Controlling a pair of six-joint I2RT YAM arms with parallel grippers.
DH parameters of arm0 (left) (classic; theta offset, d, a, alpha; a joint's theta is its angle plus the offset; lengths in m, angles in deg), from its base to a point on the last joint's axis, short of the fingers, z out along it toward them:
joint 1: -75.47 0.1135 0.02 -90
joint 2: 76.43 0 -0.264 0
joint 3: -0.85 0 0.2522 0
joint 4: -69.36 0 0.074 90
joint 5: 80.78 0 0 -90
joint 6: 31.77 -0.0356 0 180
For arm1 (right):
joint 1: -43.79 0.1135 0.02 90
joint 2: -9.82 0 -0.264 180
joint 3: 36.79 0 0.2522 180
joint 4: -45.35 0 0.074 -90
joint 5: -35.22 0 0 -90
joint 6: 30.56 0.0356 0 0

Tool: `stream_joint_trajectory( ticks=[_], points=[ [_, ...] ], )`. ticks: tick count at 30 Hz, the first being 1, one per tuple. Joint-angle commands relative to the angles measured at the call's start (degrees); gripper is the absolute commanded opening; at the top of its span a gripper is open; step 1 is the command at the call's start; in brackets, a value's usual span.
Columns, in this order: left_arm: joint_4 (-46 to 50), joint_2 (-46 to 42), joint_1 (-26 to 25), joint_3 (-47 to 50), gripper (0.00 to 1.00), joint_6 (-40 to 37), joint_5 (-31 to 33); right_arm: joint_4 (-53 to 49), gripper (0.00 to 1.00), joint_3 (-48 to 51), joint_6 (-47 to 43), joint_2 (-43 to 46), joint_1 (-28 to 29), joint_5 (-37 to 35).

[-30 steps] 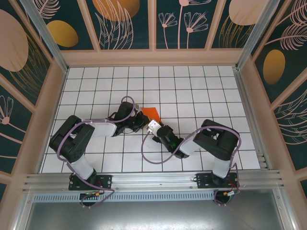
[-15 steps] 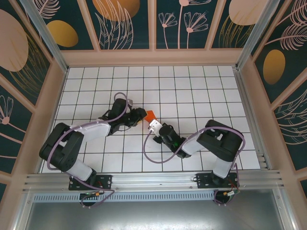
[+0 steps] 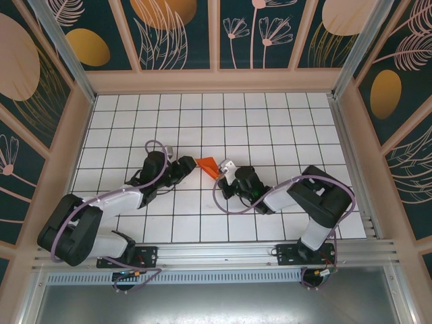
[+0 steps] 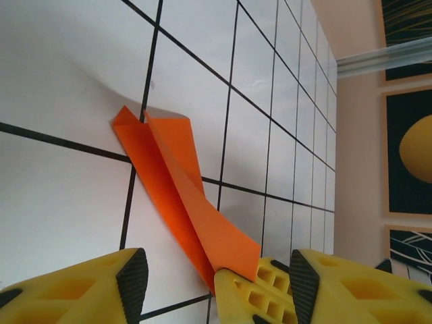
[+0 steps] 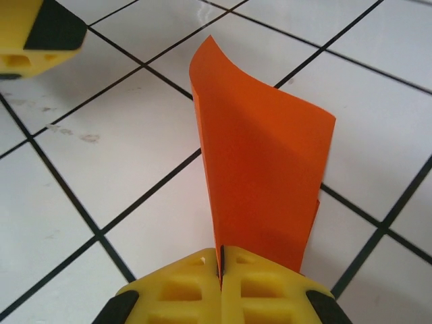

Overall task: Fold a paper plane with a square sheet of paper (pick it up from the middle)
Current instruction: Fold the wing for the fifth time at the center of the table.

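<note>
The orange-red sheet of paper (image 3: 207,163) is folded into a narrow, dart-like strip with a centre crease. It lies near the table's middle, one end raised. My right gripper (image 3: 218,169) is shut on that raised end; in the right wrist view the paper (image 5: 263,162) stands up from the closed yellow fingertips (image 5: 221,270). My left gripper (image 3: 193,165) sits just left of the paper, open. In the left wrist view its gripper (image 4: 217,275) straddles the pinched end of the paper (image 4: 177,177) without touching it.
The white gridded table (image 3: 283,128) is fenced by pinkish walls (image 3: 216,81) at the back and sides. An aluminium rail (image 3: 216,253) runs along the near edge. A left fingertip (image 5: 40,30) shows at the upper left of the right wrist view.
My left gripper has opened, let go of the paper and drawn back to the left. My right gripper has closed on the paper's end.
</note>
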Motion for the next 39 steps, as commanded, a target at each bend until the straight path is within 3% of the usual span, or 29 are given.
stream_joint_trajectory(
  ticks=[1, 14, 30, 39],
  points=[
    [-10.7, 1.1, -0.6, 2.3, 0.58, 0.3, -2.8, 0.0, 0.0, -1.6, 5.4, -0.9, -1.0, 7.3],
    [-25.9, 12.7, -5.5, 1.6, 0.38, 2.1, -5.4, 2.8, 0.0, -0.7, 19.7, -0.9, -7.3, 18.2],
    [-32.0, 20.7, -7.1, -1.0, 0.31, 2.2, -7.8, 5.8, 0.0, -0.1, 29.6, -4.2, -10.4, 26.3],
    [-33.4, 24.0, -7.7, -1.1, 0.29, 2.7, -8.6, 5.3, 0.0, -0.3, 31.4, -6.2, -10.6, 27.0]
  ],
)
